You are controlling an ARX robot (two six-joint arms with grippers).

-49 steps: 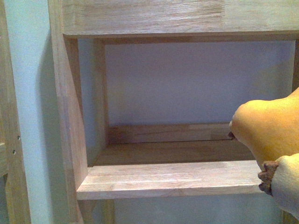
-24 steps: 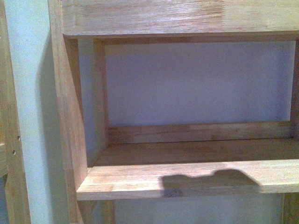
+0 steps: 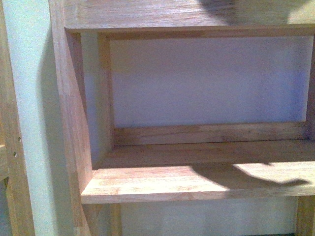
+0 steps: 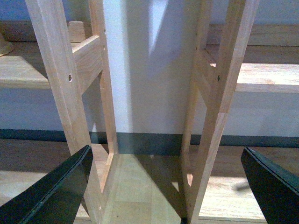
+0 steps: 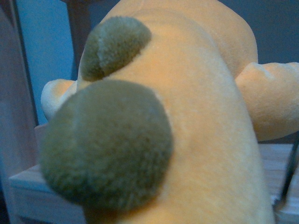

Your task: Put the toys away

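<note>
The orange-yellow plush toy (image 5: 205, 116) fills the right wrist view, very close to the camera, with two dark rounded fuzzy patches (image 5: 107, 144) and a paler limb sticking out at one side. My right gripper is shut on it; its fingers are hidden behind the plush. The toy and both grippers are out of the front view; only a shadow falls on the wooden shelf board (image 3: 147, 184). My left gripper (image 4: 168, 186) is open and empty, its dark fingers (image 4: 56, 191) wide apart, low in front of two wooden uprights.
The front view shows a wooden shelf unit with an open compartment (image 3: 206, 88) against a pale wall, and a thick side post (image 3: 69, 108). The left wrist view shows two shelf posts (image 4: 219, 93), a dark skirting board and a wooden floor (image 4: 140, 186).
The plush toy, at the right edge of the front view a second ago, has left that view. Its shadow on the shelf board has shifted right, and the camera view has shifted slightly.
</note>
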